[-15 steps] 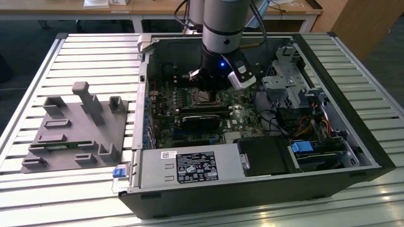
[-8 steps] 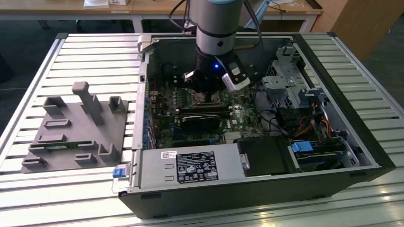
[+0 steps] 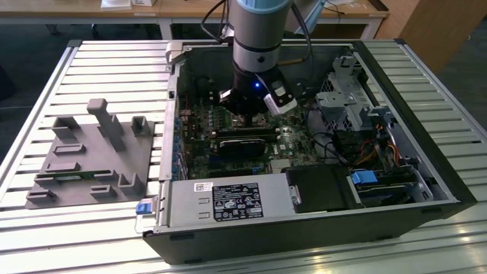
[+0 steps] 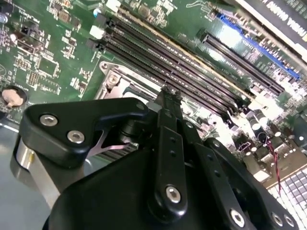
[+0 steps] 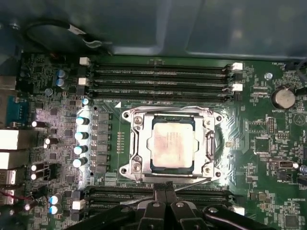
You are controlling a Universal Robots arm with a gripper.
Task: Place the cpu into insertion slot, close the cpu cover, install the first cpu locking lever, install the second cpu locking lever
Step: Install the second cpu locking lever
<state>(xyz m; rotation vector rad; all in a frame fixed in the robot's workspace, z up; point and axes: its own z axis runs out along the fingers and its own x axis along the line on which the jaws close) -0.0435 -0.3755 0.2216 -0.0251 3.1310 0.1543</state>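
Note:
The cpu (image 5: pixel 172 143), a dull silver square, lies flat in the insertion slot (image 5: pixel 154 167) on the green board. The cpu cover (image 5: pixel 134 148), a silvery frame, lies closed over its edges. One thin wire lever (image 5: pixel 172 108) runs along the cover's side toward one bank of memory slots. A second wire lever (image 5: pixel 192 183) slants across the opposite side. My gripper (image 5: pixel 166 186) is shut, its tips right at this slanted lever. The second wrist view has the gripper (image 4: pixel 169 93) tip-down beside the socket's metal corner (image 4: pixel 115 79). In the exterior view the gripper (image 3: pixel 251 121) reaches into the open case.
Long black memory slots (image 5: pixel 158 76) flank the socket on two sides. A row of capacitors (image 5: pixel 81 136) and a coin battery (image 5: pixel 283 98) stand nearby. In the exterior view, a power supply (image 3: pixel 228 200), a drive cage (image 3: pixel 346 97) and cables crowd the case. A grey fixture (image 3: pixel 91 154) sits outside.

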